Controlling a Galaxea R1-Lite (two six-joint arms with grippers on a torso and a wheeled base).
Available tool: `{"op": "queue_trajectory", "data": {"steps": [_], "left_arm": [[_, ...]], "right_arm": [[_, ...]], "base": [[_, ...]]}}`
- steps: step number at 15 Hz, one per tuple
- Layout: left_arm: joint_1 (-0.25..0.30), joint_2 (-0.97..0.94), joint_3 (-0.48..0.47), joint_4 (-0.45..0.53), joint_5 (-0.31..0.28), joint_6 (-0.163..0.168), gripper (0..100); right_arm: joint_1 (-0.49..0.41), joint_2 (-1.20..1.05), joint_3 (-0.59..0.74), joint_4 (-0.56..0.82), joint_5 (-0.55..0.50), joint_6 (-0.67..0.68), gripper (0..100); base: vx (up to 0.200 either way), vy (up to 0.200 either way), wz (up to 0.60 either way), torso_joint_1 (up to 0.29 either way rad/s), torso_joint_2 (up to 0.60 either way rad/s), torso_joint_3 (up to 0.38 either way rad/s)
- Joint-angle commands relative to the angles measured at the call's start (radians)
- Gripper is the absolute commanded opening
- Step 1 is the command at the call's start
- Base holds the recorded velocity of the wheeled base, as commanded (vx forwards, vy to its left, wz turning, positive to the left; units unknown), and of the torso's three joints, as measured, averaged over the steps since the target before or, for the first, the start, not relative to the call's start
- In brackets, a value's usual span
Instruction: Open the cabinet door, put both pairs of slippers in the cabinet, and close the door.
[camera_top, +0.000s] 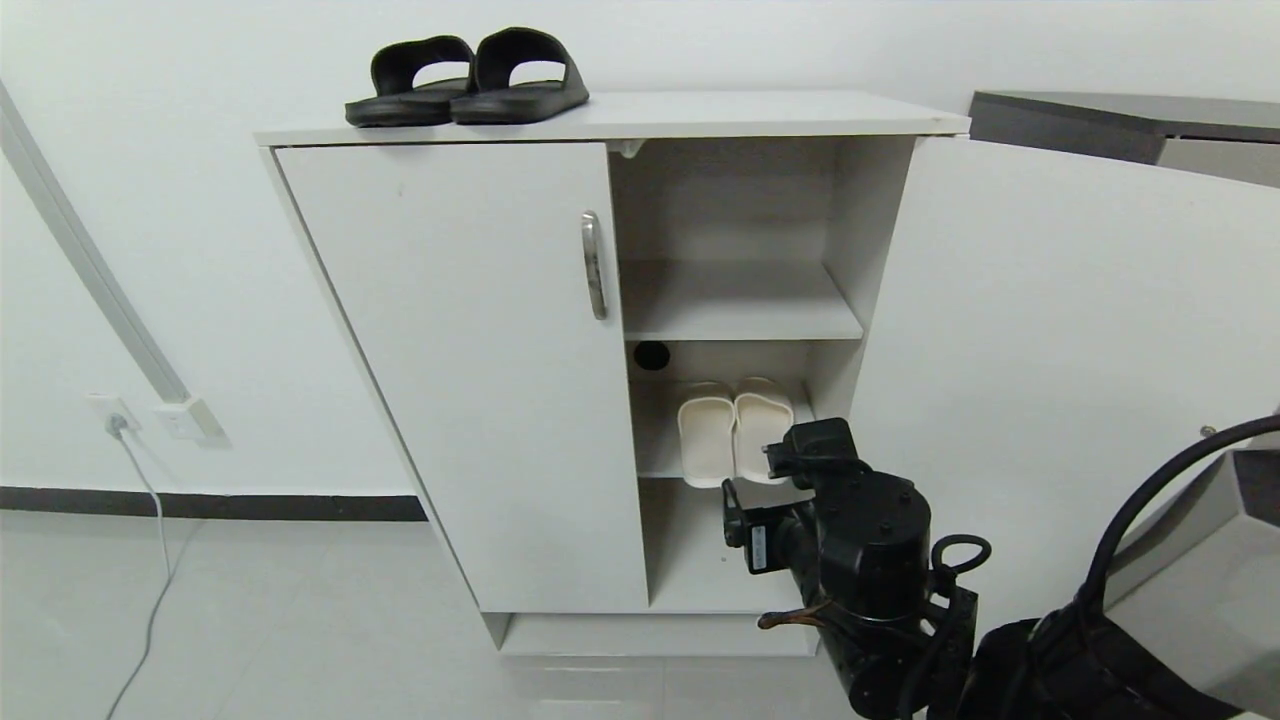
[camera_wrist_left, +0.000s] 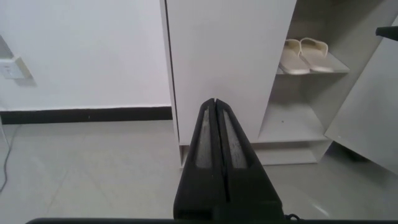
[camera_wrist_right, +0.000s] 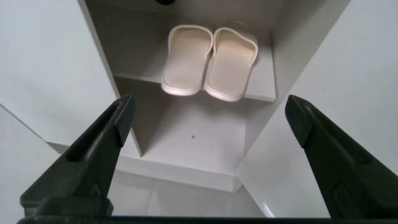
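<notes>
A white cabinet (camera_top: 600, 115) stands against the wall, its left door (camera_top: 470, 370) closed and its right door (camera_top: 1050, 350) swung wide open. A black pair of slippers (camera_top: 467, 82) rests on the cabinet's top at the left. A white pair of slippers (camera_top: 735, 430) (camera_wrist_right: 210, 62) (camera_wrist_left: 306, 55) lies side by side on the middle shelf. My right gripper (camera_wrist_right: 209, 102) hangs open just in front of that shelf, nothing between its fingers; its arm (camera_top: 870, 540) is low before the open compartment. My left gripper (camera_wrist_left: 214, 104) is shut on nothing, low over the floor and facing the closed door.
A metal handle (camera_top: 594, 265) sits on the closed door's right edge. An upper shelf (camera_top: 735, 300) and a bottom shelf (camera_top: 690, 580) are inside. A wall socket with a cable (camera_top: 115, 415) is at the left. Grey furniture (camera_top: 1130, 125) stands behind the open door.
</notes>
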Motion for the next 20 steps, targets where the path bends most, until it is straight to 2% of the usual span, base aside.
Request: {"op": "queue_trajectory", "data": {"steps": [1, 3, 20], "left_arm": [[0.001, 0.001, 0.000, 0.000, 0.000, 0.000, 0], [-0.001, 0.001, 0.000, 0.000, 0.000, 0.000, 0], [0.001, 0.001, 0.000, 0.000, 0.000, 0.000, 0]], "right_arm": [[0.001, 0.001, 0.002, 0.000, 0.000, 0.000, 100], [0.001, 0.001, 0.004, -0.011, 0.000, 0.000, 100], [0.004, -0.006, 0.030, -0.037, 0.008, -0.002, 100]], "base": [[0.000, 0.000, 0.00, 0.000, 0.00, 0.000], [0.000, 0.000, 0.00, 0.000, 0.00, 0.000], [0.000, 0.200, 0.00, 0.003, 0.00, 0.006]]}}
